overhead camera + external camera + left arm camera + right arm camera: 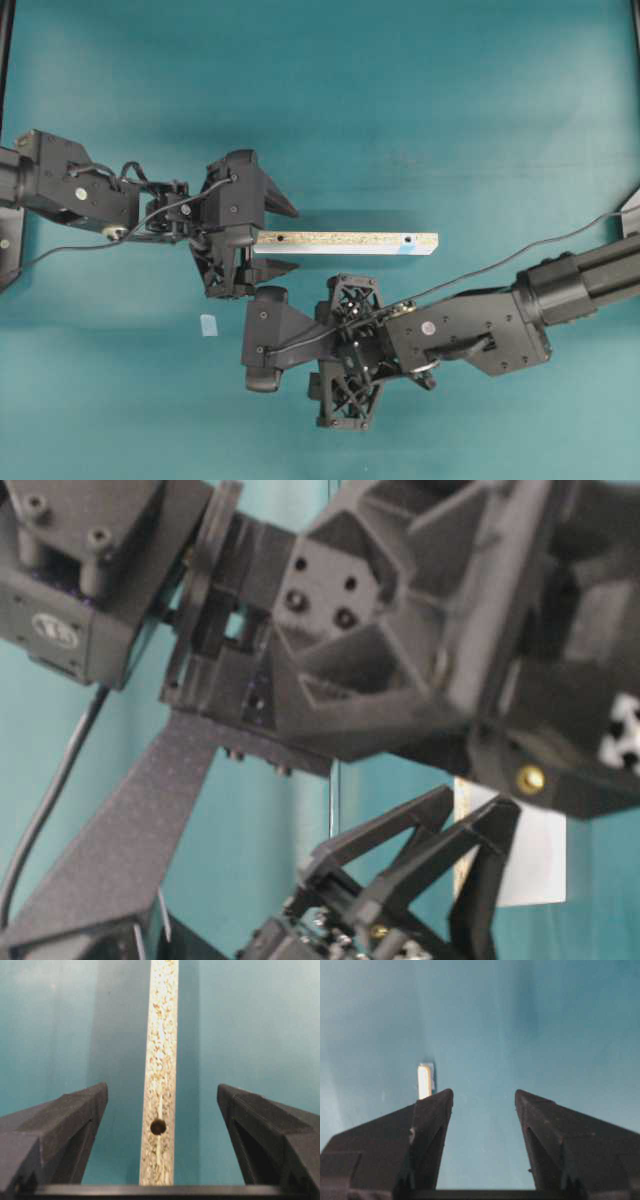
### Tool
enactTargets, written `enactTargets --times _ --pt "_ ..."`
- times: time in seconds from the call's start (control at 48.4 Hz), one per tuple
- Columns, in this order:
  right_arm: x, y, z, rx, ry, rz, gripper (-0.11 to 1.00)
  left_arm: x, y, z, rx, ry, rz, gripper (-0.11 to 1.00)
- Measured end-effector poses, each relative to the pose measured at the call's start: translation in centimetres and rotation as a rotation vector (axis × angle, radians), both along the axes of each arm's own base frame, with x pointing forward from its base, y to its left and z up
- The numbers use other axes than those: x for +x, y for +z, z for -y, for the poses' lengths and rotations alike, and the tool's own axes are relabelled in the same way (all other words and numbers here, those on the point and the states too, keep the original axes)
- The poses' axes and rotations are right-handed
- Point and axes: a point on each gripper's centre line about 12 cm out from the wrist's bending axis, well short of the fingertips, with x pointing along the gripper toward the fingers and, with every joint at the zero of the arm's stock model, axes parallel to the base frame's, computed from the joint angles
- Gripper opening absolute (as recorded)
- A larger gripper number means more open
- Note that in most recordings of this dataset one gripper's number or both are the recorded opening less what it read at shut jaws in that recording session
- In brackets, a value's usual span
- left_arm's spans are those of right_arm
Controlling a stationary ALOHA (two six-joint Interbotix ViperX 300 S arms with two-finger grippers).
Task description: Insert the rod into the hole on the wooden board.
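Observation:
The wooden board [345,242] lies lengthwise on the teal table. Its hole [408,240], marked by a light blue patch, is near the right end. A plain hole [158,1126] sits near the left end. My left gripper [295,240] is open and straddles that left end, the board [162,1035] running between the fingers untouched. The rod [424,1081], a short cream dowel, lies by a pale blue tape square. It sits just ahead of my open right gripper [484,1092], off its left fingertip. From overhead the right gripper [250,340] points left, with nothing between its fingers.
A pale blue tape square [208,325] lies left of the right gripper, below the left gripper. The right arm [560,290] comes in from the right edge, its cable crossing above it. In the table-level view, blurred gripper bodies fill the frame before the board's white edge [535,860].

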Motion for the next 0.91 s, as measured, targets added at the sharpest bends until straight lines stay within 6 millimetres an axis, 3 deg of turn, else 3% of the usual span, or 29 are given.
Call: enactTargets --times 0.207,0.558,0.909 --pt "0.9 -0.4 -0.7 0.027 -0.012 -0.01 0.61 -0.2 -1.4 0.0 0.002 0.001 -0.025 0.99" --pt "2.2 -1.9 -3.3 0.027 0.008 -0.073 0.61 -0.3 -1.4 -0.1 0.0 0.003 -0.025 0.99" --pt "1.8 -3.2 -4.2 0.005 0.028 -0.121 0.61 -0.3 -1.4 0.0 0.0 0.002 -0.025 0.99"
